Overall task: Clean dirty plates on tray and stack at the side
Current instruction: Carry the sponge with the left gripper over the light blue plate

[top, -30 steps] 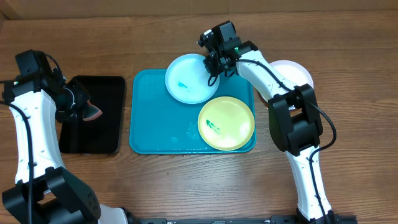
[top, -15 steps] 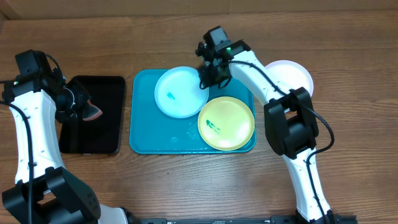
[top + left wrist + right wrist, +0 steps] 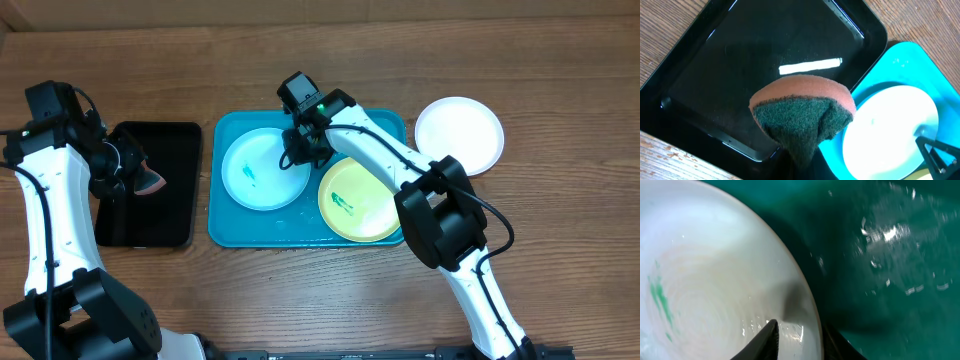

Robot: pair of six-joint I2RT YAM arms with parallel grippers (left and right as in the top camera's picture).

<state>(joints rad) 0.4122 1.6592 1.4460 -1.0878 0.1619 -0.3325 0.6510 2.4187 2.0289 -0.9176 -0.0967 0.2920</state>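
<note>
We log a wooden bench [image 3: 300, 60]: black tray [image 3: 150, 228] left, blue tray [image 3: 260, 228] centre, white plate [image 3: 459, 135] right.

The table [image 3: 560, 290] is matt wood with open grain. The tray [image 3: 890, 280] is glossy turquoise plastic, with wet-looking glints toward 2 o'clock in my right wrist view. The plate [image 3: 715, 280] at 9 o'clock there is smooth, shiny plastic. The black tray [image 3: 715, 75] is mirror-gloss plastic. My sponge [image 3: 802, 115] has a rough green fibre face and a finer orange foam back.
</note>
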